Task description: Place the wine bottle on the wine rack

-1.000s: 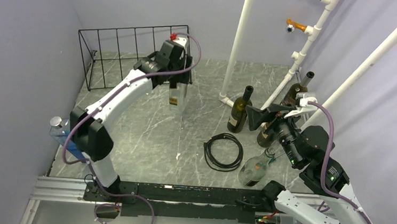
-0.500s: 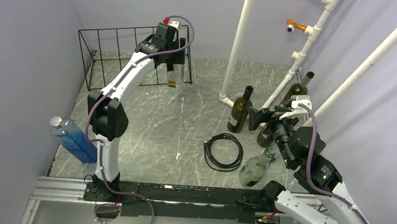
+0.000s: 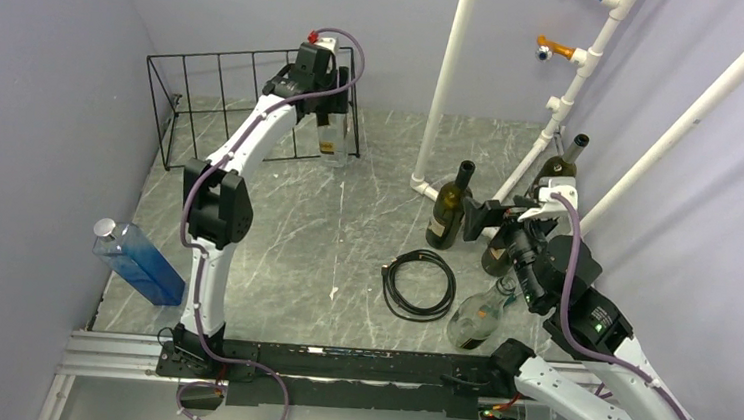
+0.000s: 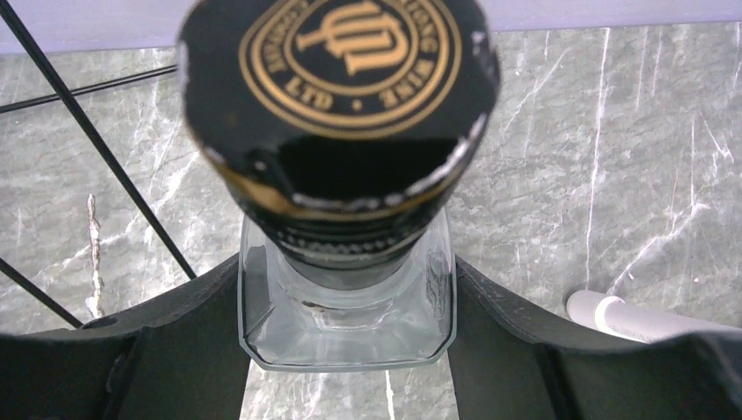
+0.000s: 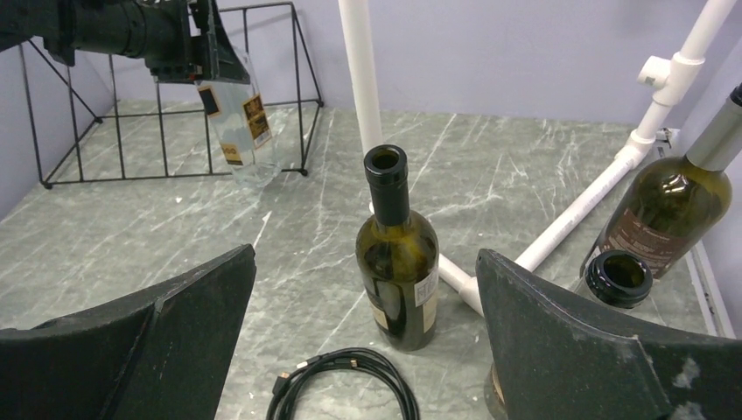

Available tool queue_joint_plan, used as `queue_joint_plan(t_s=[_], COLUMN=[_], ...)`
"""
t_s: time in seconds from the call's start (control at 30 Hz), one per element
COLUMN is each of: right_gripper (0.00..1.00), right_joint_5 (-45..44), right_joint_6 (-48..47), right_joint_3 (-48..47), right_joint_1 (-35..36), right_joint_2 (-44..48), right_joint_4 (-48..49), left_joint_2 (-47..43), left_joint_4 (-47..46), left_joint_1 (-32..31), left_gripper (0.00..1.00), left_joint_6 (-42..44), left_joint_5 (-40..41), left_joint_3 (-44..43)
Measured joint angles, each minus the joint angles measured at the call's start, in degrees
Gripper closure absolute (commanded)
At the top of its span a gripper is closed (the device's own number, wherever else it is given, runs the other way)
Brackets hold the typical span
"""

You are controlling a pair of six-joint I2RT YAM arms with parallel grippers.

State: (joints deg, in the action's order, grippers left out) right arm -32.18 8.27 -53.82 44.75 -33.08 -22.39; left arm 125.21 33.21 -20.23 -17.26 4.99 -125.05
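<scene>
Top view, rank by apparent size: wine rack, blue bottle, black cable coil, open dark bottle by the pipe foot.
1. wine rack
2. blue bottle and black cable coil, too alike to split
3. open dark bottle

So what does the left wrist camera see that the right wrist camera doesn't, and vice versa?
Only left wrist: the gold-printed black cap on top of the clear bottle. Only right wrist: the open right gripper, an upright dark green bottle, a black cable. Both: the clear bottle held in the left gripper, the wine rack, white pipe, marble table.
</scene>
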Motion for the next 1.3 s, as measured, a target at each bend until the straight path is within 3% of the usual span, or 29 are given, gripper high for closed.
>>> queue_joint_plan(t_s=[1.3], right_gripper=[0.0], right_joint_5=[-2.0], right_joint_6=[-1.5], right_joint_3=[1.1], right_joint_1=[0.0], right_joint_2=[-4.1], right_joint_4=[1.6], left_joint_2=[9.5], left_joint_4=[-12.8], left_joint_1=[1.3], left_gripper=[1.0], left_joint_6=[1.3], left_joint_5=[-0.7], left_joint_3=[-4.4])
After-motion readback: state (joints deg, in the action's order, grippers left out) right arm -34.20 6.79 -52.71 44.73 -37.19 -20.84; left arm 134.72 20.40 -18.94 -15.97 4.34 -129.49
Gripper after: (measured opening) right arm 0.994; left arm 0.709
